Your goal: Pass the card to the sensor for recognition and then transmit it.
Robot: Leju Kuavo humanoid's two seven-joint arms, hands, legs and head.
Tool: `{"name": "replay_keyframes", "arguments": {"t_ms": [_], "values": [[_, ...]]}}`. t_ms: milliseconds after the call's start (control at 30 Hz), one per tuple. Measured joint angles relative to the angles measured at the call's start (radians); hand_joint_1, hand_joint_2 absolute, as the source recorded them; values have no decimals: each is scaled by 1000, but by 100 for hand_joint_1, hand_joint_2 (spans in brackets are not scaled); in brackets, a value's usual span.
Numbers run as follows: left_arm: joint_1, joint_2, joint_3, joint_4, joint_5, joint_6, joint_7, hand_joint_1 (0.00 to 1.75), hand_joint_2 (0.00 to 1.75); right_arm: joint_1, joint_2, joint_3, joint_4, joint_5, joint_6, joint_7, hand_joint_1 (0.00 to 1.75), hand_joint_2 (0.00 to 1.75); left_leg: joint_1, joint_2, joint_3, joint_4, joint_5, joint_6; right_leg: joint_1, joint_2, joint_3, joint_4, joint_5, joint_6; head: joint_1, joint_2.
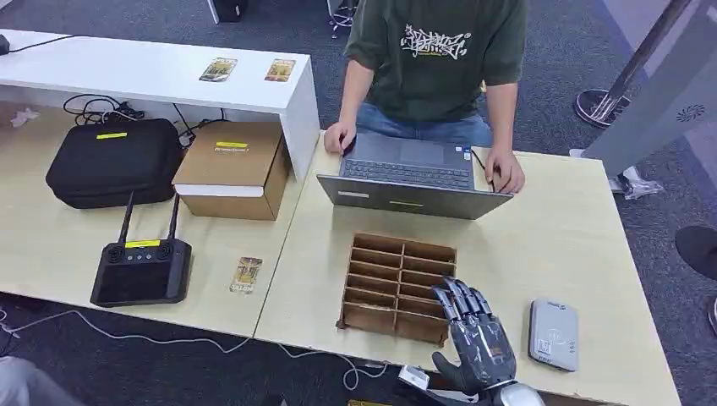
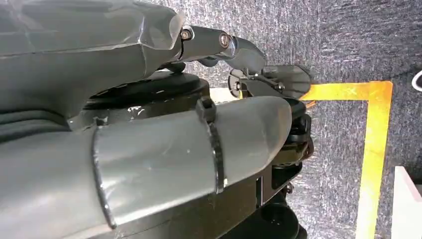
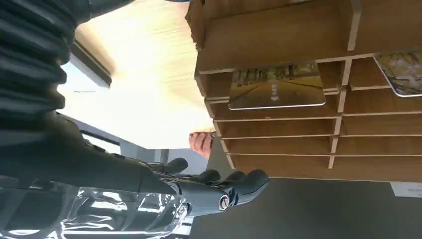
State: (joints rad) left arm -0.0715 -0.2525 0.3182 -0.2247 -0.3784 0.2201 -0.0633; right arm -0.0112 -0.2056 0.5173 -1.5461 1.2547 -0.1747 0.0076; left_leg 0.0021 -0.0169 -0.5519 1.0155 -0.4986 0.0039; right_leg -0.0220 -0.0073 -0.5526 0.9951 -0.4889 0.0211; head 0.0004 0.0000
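Barely begun. Right hand [image 1: 478,338] empty, fingers spread, hovering at the near right corner of the wooden rack [image 1: 397,286]. Card [image 3: 276,85] standing in a rack slot, ungrasped. Sensor [image 1: 554,333] just right, untouched. Left hand [image 2: 149,149] hanging low, open and empty.

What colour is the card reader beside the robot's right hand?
Light grey card reader, clearest in the head view.

Head view: high, looking down on counter [image 1: 558,245]. Right wrist view: close, turned; both show rack [image 1: 397,286]. Left wrist view: faces floor [image 2: 348,45].
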Motion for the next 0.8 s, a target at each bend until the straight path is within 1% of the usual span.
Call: {"name": "replay_keyframes", "arguments": {"t_ms": [133, 333, 500, 800], "values": [[1, 0, -1, 0, -2, -1, -2, 0, 0, -7, -1, 6, 4, -13, 6, -4, 0, 175, 0, 0, 0, 0, 0, 0, 0, 0, 0, 0, 0, 0, 0, 0], [1, -2, -3, 0, -3, -6, -2, 0, 0, -30, -16, 10, 11, -29, 29, -12, 0, 175, 0, 0, 0, 0, 0, 0, 0, 0, 0, 0, 0, 0, 0, 0], [2, -2, -3, 0, -2, -10, -2, 0, 0, -68, -39, 11, 18, -51, 57, -18, 0, 175, 0, 0, 0, 0, 0, 0, 0, 0, 0, 0, 0, 0, 0, 0], [3, -5, -10, 0, -5, -10, -5, 0, 0, -101, -78, 13, 24, -71, 71, -21, 0, 175, -1, -1, 0, 0, 0, 0, 0, 0, 0, 0, 0, 0, 0, 0]]}}
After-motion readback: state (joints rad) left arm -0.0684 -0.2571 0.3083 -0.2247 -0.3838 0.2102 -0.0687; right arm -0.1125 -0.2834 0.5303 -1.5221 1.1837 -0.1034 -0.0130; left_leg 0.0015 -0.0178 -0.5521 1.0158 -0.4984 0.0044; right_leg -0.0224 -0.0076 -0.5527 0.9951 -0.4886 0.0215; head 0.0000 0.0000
